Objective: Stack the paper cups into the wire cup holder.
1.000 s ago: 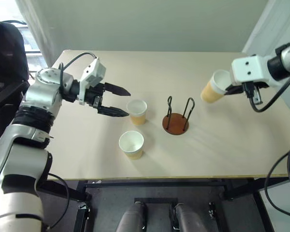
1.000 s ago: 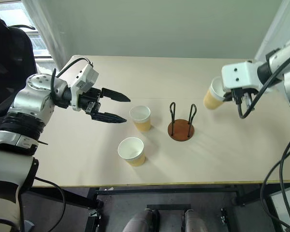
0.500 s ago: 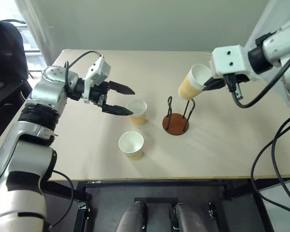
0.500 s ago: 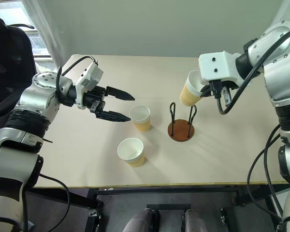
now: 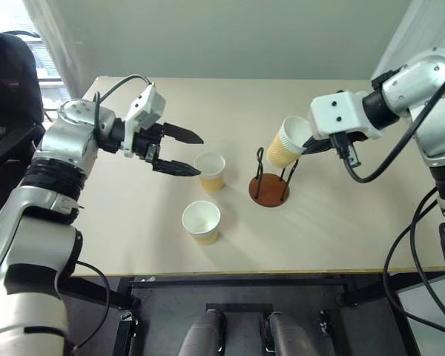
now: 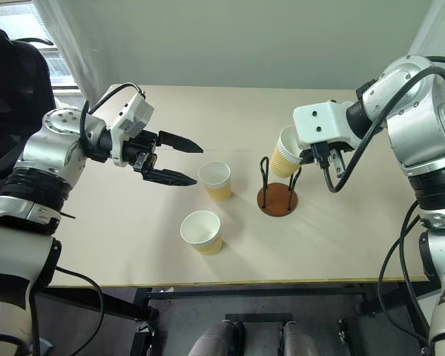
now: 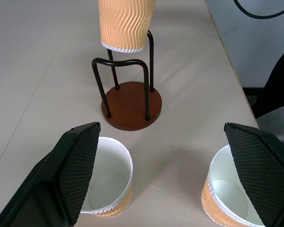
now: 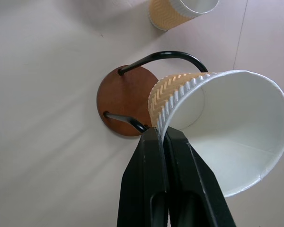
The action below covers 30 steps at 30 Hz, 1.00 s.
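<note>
My right gripper point(image 8: 164, 142) is shut on the rim of a paper cup point(image 5: 287, 143), holding it tilted just above the wire cup holder point(image 5: 270, 188), whose brown disc base and black wire loops stand at the table's middle. Two more paper cups stand upright on the table to the holder's left: one point(image 5: 210, 171) farther back and one point(image 5: 201, 221) nearer the front edge. My left gripper point(image 5: 187, 153) hangs open beside the farther cup, its black fingers point(image 7: 78, 163) spread with nothing between them.
The beige table point(image 5: 356, 222) has free room to the right of the holder and along its far side. A dark chair point(image 5: 7, 89) stands off the table's left edge.
My right gripper has carried its cup leftward and slightly down, from well right of the holder to just above it. The left arm has stayed put.
</note>
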Available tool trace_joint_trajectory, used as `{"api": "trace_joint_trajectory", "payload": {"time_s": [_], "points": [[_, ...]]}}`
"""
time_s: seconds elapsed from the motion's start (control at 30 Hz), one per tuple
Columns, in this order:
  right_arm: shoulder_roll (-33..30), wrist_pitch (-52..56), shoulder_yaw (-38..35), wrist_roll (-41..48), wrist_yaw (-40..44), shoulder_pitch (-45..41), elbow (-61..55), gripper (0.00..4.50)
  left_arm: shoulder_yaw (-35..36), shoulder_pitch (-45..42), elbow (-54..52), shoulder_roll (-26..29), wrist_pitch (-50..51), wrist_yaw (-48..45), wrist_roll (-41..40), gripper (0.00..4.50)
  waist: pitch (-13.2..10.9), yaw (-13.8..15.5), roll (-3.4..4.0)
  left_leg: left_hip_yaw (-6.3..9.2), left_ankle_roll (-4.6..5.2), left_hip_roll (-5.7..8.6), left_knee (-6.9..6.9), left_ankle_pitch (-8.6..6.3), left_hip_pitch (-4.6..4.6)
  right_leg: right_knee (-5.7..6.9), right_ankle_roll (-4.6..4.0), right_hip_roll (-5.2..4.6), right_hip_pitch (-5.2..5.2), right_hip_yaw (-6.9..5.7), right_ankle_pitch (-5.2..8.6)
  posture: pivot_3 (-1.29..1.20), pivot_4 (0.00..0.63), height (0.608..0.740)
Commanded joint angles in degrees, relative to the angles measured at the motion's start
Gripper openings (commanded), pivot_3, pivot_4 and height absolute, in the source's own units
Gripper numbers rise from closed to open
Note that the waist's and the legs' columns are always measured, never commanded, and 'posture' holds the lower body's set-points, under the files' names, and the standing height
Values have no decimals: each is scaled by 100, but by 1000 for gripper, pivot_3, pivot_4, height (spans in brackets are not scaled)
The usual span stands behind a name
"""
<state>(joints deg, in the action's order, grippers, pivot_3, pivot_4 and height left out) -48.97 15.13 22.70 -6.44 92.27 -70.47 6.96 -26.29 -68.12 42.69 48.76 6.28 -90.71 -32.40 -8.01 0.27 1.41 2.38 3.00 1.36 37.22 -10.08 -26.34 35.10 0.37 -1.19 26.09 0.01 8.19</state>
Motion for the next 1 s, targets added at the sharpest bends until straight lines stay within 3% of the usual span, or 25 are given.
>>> {"api": "trace_joint_trajectory", "payload": {"time_s": [0.03, 0.2, 0.3, 0.63, 0.87, 1.0], "points": [[-4, -110, -9, -17, 23, -71, -120, 18, 119, -46, -35, 83, -91, -179, -83, 4500, 0, 0, 0, 0, 0, 0, 0, 0, 0, 0, 0, 0, 0, 0, 0, 0, 150, 740], [16, -135, 21, 9, 23, -49, -194, 18, 114, -42, 41, 76, -142, -179, -67, 4500, 0, 0, 0, 0, -1, 0, 0, 1, 0, 0, 0, 0, 0, 0, 0, 0, 150, 740], [46, -127, 6, 6, 23, -47, -230, 579, 113, -36, 75, 78, -172, -179, -61, 4500, 0, 0, 0, 0, -1, 0, 0, 1, 0, 0, 0, 0, 0, 0, 0, 0, 150, 740], [224, 103, -160, 19, -228, -78, -190, 4092, 155, -23, 92, 68, -168, -179, -24, 4500, 0, -1, 0, 0, 0, 0, 1, 3, 0, 3, 0, 0, 0, 0, 0, 0, 150, 740], [267, 1823, -1073, 901, -707, 313, -539, 4092, 210, -240, 257, 66, -90, -179, 397, 4500, 0, 19, 0, 0, 1, 1, 1, 8, -1, 5, 0, 0, -2, 0, 0, 0, 150, 740], [114, 2615, -1540, 1321, -1016, 671, -817, 4092, 266, -621, 640, -35, -742, -179, 1092, 4500, 0, 32, -1, -1, 1, 3, 3, 8, -5, -1, 0, 0, -2, 1, 0, 0, 150, 740]]}}
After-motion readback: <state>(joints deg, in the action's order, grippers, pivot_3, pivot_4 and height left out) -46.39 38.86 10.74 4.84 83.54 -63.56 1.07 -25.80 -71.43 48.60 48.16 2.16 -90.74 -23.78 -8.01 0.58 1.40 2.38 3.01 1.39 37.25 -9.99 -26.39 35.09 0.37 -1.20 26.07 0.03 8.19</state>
